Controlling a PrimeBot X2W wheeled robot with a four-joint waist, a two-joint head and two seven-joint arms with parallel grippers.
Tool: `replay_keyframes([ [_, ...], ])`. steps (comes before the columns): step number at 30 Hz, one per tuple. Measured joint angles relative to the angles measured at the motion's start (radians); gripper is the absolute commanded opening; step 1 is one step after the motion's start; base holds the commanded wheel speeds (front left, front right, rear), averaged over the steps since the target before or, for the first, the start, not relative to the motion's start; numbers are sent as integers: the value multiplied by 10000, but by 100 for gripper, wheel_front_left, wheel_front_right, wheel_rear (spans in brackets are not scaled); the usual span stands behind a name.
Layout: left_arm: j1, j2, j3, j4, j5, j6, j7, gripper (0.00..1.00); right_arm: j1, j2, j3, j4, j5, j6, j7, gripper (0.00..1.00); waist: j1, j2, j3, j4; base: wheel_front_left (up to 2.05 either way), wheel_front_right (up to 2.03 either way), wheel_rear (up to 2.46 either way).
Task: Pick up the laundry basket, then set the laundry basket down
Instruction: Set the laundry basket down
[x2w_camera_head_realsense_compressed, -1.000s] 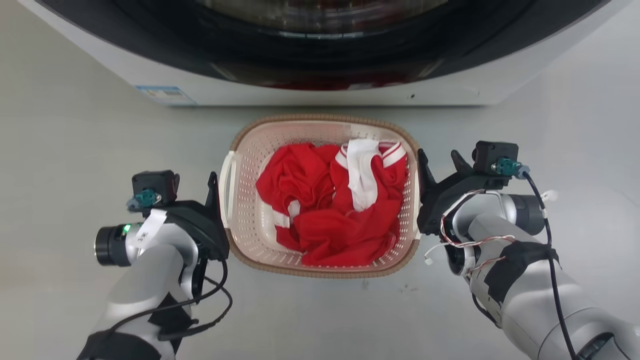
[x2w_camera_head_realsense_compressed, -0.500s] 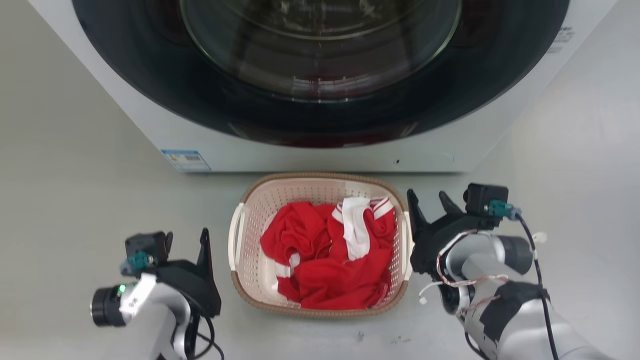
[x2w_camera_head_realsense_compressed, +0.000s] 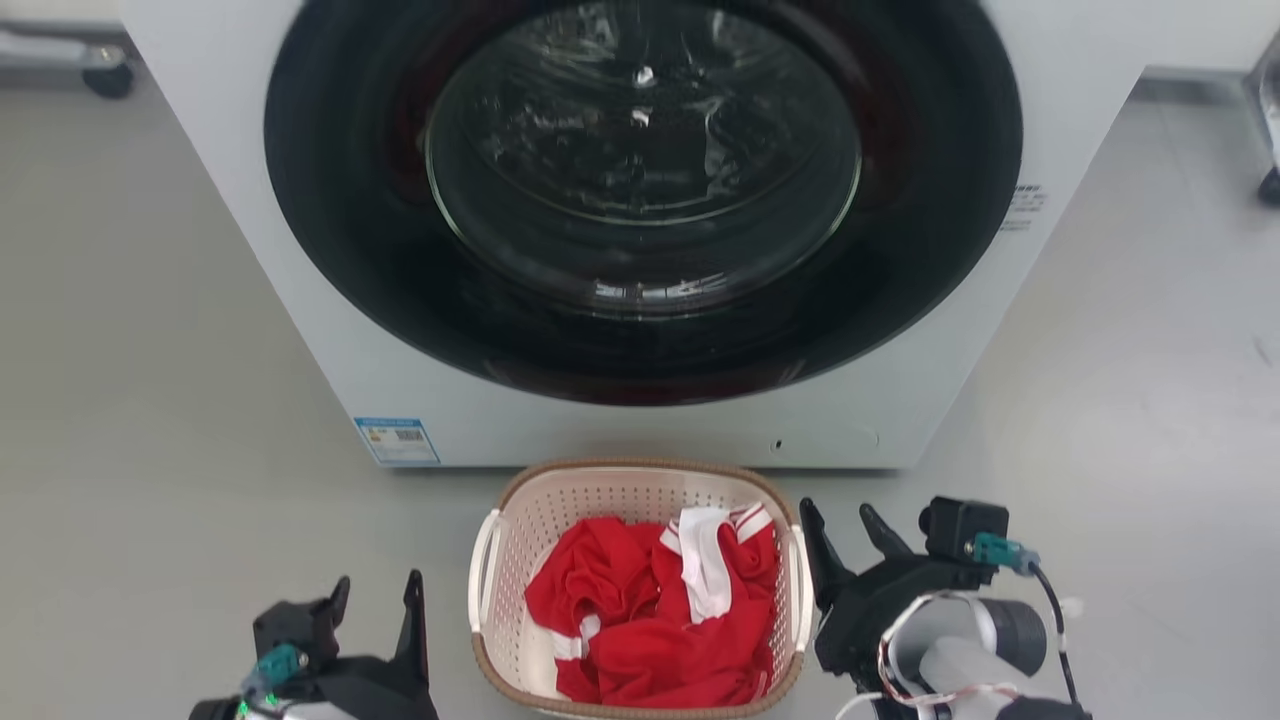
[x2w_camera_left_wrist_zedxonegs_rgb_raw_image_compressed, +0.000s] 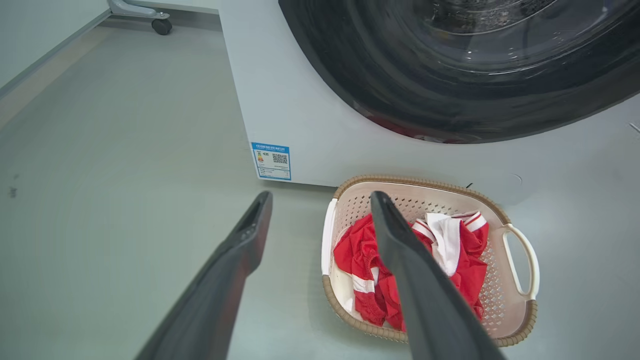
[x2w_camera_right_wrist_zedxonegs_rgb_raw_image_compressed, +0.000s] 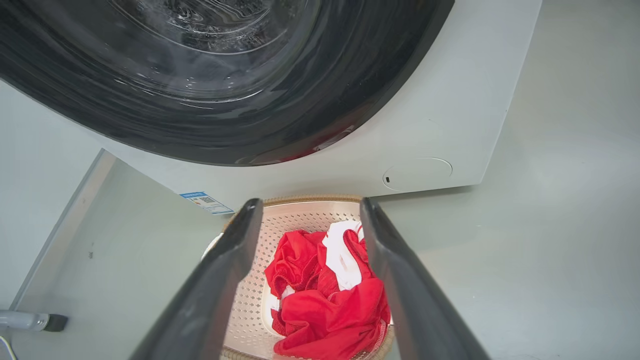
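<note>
A white front-loading washing machine (x2w_camera_head_realsense_compressed: 640, 200) takes up the upper part of the head view, its round dark door shut. It has a small blue-and-white label (x2w_camera_head_realsense_compressed: 397, 440) at the lower left corner of its front panel. It stands on a pale grey floor (x2w_camera_head_realsense_compressed: 150, 400). On that floor, just in front of the machine's bottom edge and below the door, sits the laundry basket (x2w_camera_head_realsense_compressed: 640, 465), upright, its brown woven-look rim near the machine's base. Crumpled red clothing (x2w_camera_head_realsense_compressed: 660, 640) with white stripes fills most of the basket, and a white band of fabric (x2w_camera_head_realsense_compressed: 705, 565) is draped over its top toward the right side. The right gripper (x2w_camera_head_realsense_compressed: 837, 510) is just beside the basket's right handle (x2w_camera_head_realsense_compressed: 797, 590). Its two dark fingers are spread well apart and grasp nothing, and I cannot tell whether the inner finger touches the handle. In the right wrist view the red clothing shows in the gap between the fingers. The left gripper (x2w_camera_head_realsense_compressed: 377, 585) is near the bottom edge of the head view, to the left of the basket's left handle (x2w_camera_head_realsense_compressed: 483, 570) and apart from it with bare floor between. Its jaws are likewise parted wide and empty.
</note>
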Motion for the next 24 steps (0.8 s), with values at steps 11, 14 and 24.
replay_keyframes([
  [11,2243,138,667,-2439,761,104,0,100,2157,-408,-957,-1952,-1135,-90,2,100,1,0,-1200,-24,0,0,0],
  [14,2772,203,943,-3022,892,178,0,100,2718,-435,-1231,-2552,-1432,-100,0,100,0,0,-1427,-35,0,0,0],
  [24,3834,192,1578,-4594,1404,186,0,100,3955,-508,-2403,-4268,-2748,-130,0,100,2,1,-1605,-182,0,0,0],
])
